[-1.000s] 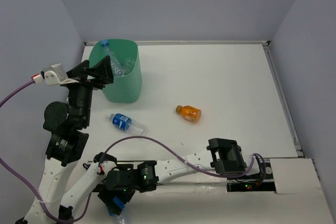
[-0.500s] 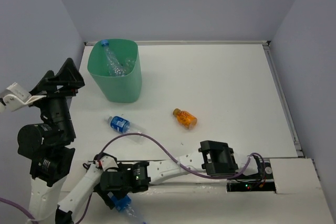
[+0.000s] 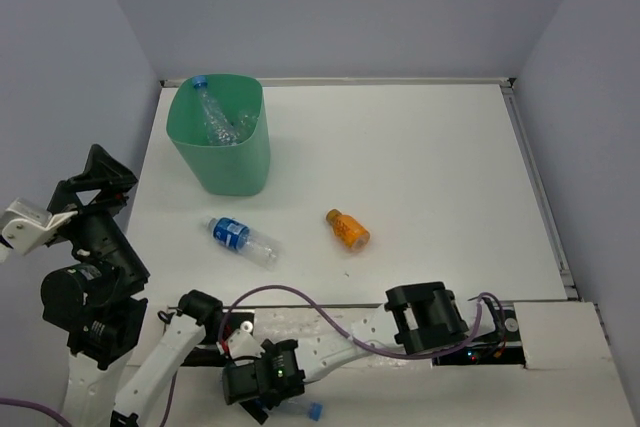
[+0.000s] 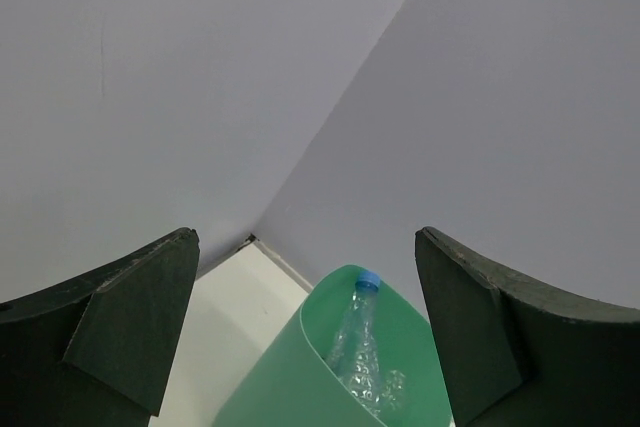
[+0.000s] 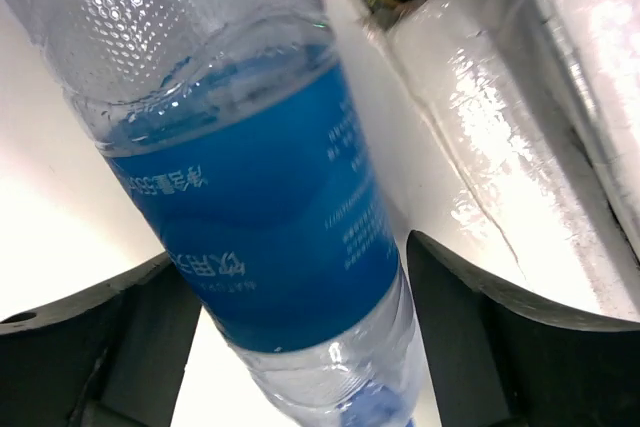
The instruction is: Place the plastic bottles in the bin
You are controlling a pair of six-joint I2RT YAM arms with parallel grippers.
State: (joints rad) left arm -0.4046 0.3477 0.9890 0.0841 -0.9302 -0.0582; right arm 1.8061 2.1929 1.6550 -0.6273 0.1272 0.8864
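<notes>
The mint-green bin (image 3: 238, 169) stands at the back left with clear bottles (image 3: 213, 119) inside; one blue-capped bottle (image 4: 362, 332) leans on its rim (image 4: 300, 342). A blue-labelled bottle (image 3: 241, 238) and an orange bottle (image 3: 347, 229) lie on the table. My left gripper (image 3: 100, 175) is open and empty, left of and nearer than the bin; its jaws (image 4: 305, 327) stand wide apart. My right gripper (image 3: 275, 403) is at the near edge, closing on a blue-labelled bottle (image 5: 265, 227) whose blue cap (image 3: 313, 410) sticks out to the right.
A raised wall edges the white table at the back (image 3: 380, 80) and along the right (image 3: 535, 182). The right arm's base and cable (image 3: 430, 317) lie along the near edge. Grey walls enclose the workspace.
My left arm has pulled back from the bin toward the near left. My right gripper has moved right and nearer. The orange bottle has shifted slightly left.
</notes>
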